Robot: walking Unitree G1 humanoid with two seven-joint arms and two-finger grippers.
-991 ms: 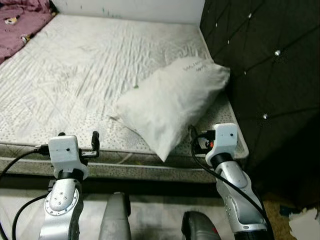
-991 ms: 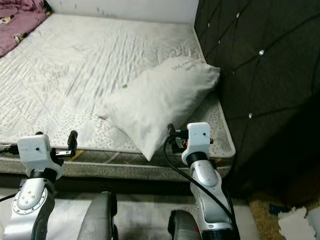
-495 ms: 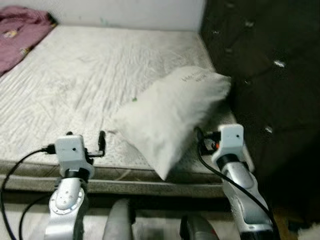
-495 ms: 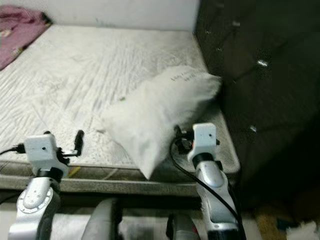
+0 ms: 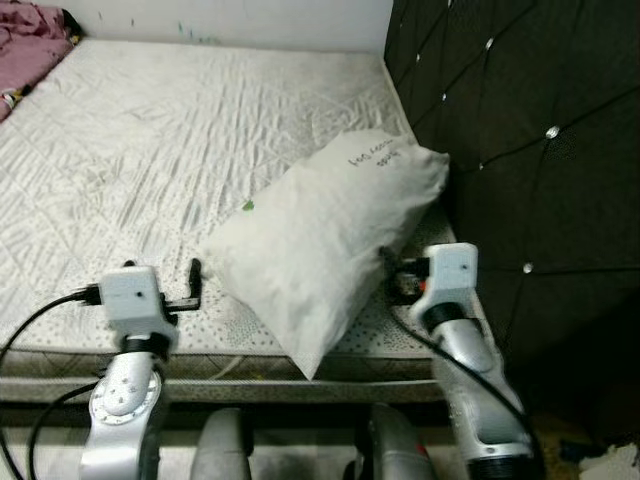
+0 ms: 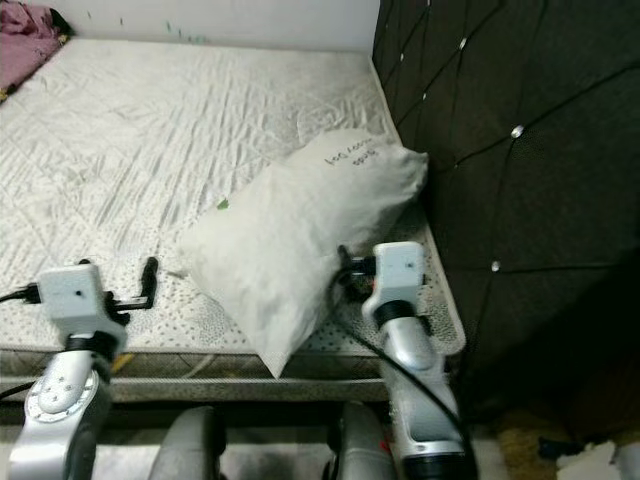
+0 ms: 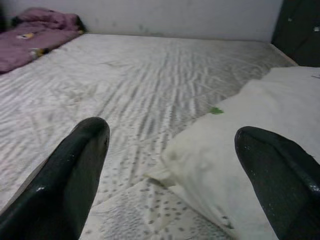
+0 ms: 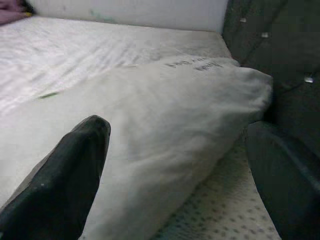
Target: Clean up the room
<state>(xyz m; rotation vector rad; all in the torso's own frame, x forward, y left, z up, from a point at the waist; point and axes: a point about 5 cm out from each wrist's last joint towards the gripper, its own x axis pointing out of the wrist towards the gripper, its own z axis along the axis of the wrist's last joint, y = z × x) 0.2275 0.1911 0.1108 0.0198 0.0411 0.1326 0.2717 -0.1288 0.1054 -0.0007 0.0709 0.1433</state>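
A white pillow (image 5: 320, 240) with dark writing on it lies slantwise on the pale quilted mattress (image 5: 150, 130), its far end against the headboard and its near corner hanging over the bed's front edge. My left gripper (image 7: 172, 134) is open over the mattress edge, just left of the pillow's near-left corner (image 7: 170, 160). On the pillow's other side, my right gripper (image 8: 177, 129) is open too. One of its fingers (image 8: 75, 165) is against the pillow's side (image 8: 165, 125), the other over the mattress by the headboard.
A dark tufted headboard (image 5: 520, 120) rises along the right side of the bed. A pink blanket (image 5: 30, 20) is bunched at the far left corner. A small green mark is on the pillow's edge. White litter (image 5: 610, 465) lies on the floor at the right.
The whole view has shifted as I move in. Both open grippers now stand closer to the pillow, one on each side of its near end. The pillow itself has not moved.
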